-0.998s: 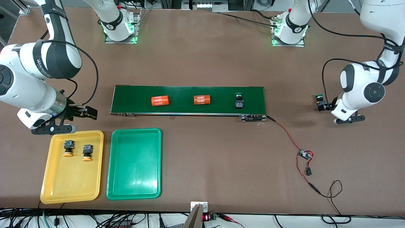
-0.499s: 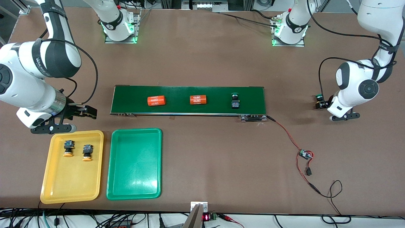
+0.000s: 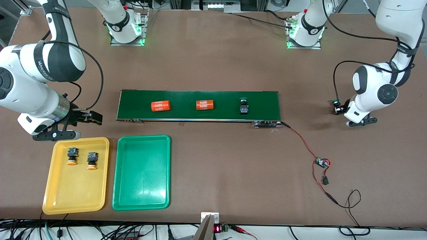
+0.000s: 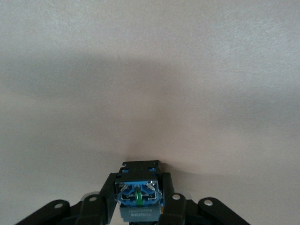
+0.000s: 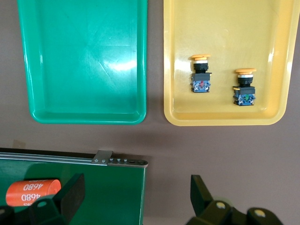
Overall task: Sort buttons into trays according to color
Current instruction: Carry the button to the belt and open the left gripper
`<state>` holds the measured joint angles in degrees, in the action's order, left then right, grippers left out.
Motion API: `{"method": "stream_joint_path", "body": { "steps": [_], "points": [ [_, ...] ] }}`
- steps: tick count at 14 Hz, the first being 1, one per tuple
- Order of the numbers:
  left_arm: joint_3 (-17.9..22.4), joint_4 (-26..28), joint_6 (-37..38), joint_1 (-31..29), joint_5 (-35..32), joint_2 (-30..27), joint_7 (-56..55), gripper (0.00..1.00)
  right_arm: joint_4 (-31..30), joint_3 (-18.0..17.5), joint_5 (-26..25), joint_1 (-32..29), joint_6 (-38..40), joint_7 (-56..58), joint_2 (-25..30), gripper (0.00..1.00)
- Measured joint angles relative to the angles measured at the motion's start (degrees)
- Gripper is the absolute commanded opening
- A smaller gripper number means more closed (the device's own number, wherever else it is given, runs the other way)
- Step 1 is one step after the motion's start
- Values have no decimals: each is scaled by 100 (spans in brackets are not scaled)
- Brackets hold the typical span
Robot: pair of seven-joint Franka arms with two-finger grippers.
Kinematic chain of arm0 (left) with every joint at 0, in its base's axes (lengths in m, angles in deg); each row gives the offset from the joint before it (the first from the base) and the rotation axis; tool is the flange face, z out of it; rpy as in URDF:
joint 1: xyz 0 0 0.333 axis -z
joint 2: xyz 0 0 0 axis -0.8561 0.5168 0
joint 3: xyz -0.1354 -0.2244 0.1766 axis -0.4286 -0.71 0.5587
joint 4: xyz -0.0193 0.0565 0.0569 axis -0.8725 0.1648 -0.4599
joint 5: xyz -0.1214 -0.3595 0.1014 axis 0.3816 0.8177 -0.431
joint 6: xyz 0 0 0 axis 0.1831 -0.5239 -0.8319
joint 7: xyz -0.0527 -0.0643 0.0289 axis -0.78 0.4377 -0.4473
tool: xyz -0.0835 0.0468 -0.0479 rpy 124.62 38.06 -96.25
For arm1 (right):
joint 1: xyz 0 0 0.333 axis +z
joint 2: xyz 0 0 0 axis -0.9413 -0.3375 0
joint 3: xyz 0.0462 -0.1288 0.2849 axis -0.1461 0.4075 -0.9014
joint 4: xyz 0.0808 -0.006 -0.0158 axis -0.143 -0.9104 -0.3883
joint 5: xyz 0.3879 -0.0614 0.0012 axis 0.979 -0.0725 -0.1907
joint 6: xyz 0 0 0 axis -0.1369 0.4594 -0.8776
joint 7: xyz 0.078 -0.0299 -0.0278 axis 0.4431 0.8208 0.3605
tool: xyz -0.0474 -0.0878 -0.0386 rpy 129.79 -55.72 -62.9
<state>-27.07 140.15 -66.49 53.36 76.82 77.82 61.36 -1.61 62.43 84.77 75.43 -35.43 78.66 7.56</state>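
Observation:
My left gripper [image 3: 339, 108] is shut on a green-capped button [image 3: 336, 104] low over the bare table, past the conveyor's end on the left arm's side. In the left wrist view the button's blue-and-black body [image 4: 139, 192] sits clamped between the fingers. A second green-capped button [image 3: 244, 106] lies on the belt. Two yellow-capped buttons [image 3: 72, 156] [image 3: 91, 160] lie in the yellow tray [image 3: 73, 193]; the green tray [image 3: 141, 180] beside it holds nothing. My right gripper [image 3: 95, 118] waits open over the table next to the belt's other end, with nothing between its fingers [image 5: 70, 197].
The dark-green conveyor belt [image 3: 200, 96] carries two orange numbered cylinders [image 3: 160, 106] [image 3: 204, 105]. A red-and-black wire runs from the belt's end to a small circuit board [image 3: 322, 162], nearer to the front camera. The right wrist view shows both trays [image 5: 84, 56] [image 5: 225, 28] and one cylinder [image 5: 33, 192].
The left gripper has shut on the green-capped button and shifted slightly toward the belt. The belt has carried the cylinders and the other green button toward the right arm's end. The right arm is still.

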Motion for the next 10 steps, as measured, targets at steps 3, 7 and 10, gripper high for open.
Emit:
{"method": "stream_joint_path", "body": {
  "steps": [3, 7, 10],
  "points": [
    [-326, -102, 34, 8, 120, -47, -1, 24, 5, -10, 0, 7, -2, 5, 0, 100],
    [-1095, -826, 1414, 25, 331, -388, -8, 24, 77, -15, 3, 15, -3, 3, 5, 100],
    [-1816, -1291, 1977, 61, 892, -507, -14, 27, 91, -15, 7, 17, 5, 0, 20, 100]
  ]
}}
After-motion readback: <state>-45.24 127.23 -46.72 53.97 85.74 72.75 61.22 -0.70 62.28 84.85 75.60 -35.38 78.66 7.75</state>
